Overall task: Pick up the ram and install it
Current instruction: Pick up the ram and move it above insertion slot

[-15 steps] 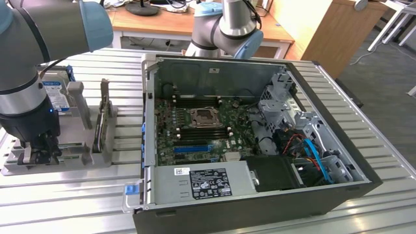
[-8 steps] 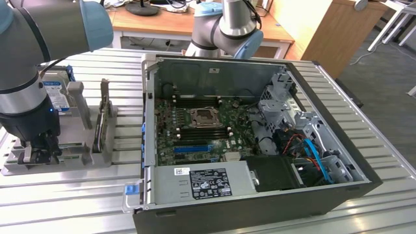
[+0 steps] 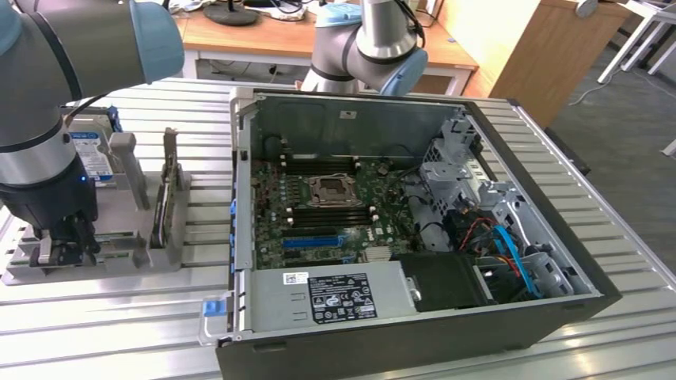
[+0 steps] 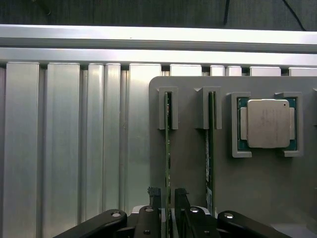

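Note:
Two rams stand on edge in slots of a grey fixture [image 4: 190,163]. The nearer ram [image 4: 167,144] is a thin green stick, and my gripper [image 4: 168,196] straddles its end. One black fingertip [image 4: 155,194] sits on each side, with a sliver of gap to the board, so the jaws stand open and nearly on it. The second ram [image 4: 210,148] stands parallel, one slot over. In the exterior view the gripper [image 3: 63,249] is down at the fixture [image 3: 116,261], on the exterior view's left, and hides the ram it straddles.
A square silver CPU [image 4: 267,124] lies in a holder beside the rams. A blue-labelled hard drive [image 3: 90,150] stands on the fixture behind the arm. The open computer case [image 3: 423,317] fills the middle, with its motherboard [image 3: 328,210] exposed. The table is ribbed aluminium [image 4: 64,148].

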